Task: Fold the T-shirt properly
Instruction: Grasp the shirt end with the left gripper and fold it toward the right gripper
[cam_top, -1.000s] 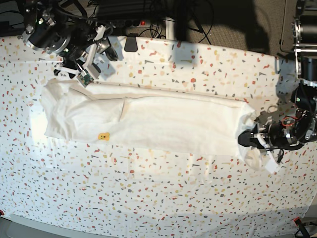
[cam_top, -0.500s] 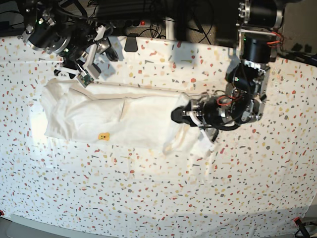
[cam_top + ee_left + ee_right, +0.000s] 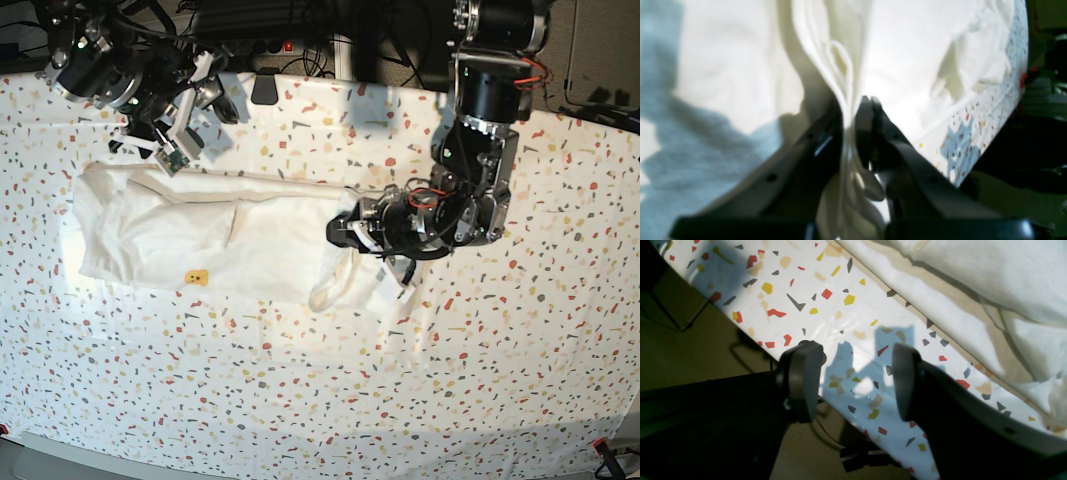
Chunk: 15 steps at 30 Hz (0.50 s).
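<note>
The left wrist view is soft throughout — the T-shirt [image 3: 913, 50] shows as pale folds with no weave or print readable, and its cloth runs off the top, left and bottom edges. Where the fabric passes between the left gripper [image 3: 853, 116] fingers, the pinched layers cannot be counted. In the right wrist view the garment is cut by the upper right corner. In the base view the arm at centre right covers the shirt's right end, and the small yellow mark [image 3: 197, 276] — lower left of the cloth — is too small to read.
</note>
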### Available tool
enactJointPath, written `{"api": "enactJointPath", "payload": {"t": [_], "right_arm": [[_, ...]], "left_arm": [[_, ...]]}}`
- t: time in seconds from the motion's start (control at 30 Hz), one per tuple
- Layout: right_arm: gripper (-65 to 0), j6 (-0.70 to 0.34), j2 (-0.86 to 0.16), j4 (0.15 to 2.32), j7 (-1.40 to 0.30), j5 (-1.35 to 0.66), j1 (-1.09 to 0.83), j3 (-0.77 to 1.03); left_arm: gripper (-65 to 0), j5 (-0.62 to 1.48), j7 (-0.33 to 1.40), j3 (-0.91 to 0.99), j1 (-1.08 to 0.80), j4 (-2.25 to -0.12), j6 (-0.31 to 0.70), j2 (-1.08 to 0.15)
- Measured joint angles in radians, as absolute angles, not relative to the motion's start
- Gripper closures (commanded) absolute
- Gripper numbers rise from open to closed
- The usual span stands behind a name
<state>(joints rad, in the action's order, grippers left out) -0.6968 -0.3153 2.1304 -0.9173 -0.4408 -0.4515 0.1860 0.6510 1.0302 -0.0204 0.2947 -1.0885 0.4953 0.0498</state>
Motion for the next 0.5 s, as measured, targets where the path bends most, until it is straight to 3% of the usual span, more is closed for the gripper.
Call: {"api": "enactJointPath", "payload": {"t": [0.5], "right_arm": [[-34.2, -0.697, -0.315, 2.130, -0.917, -0.441, -0.451, 0.186]], "left_arm": [[0.0, 0.707, 1.032, -0.020, 0.324, -1.089, 0.447, 0.051]]}}
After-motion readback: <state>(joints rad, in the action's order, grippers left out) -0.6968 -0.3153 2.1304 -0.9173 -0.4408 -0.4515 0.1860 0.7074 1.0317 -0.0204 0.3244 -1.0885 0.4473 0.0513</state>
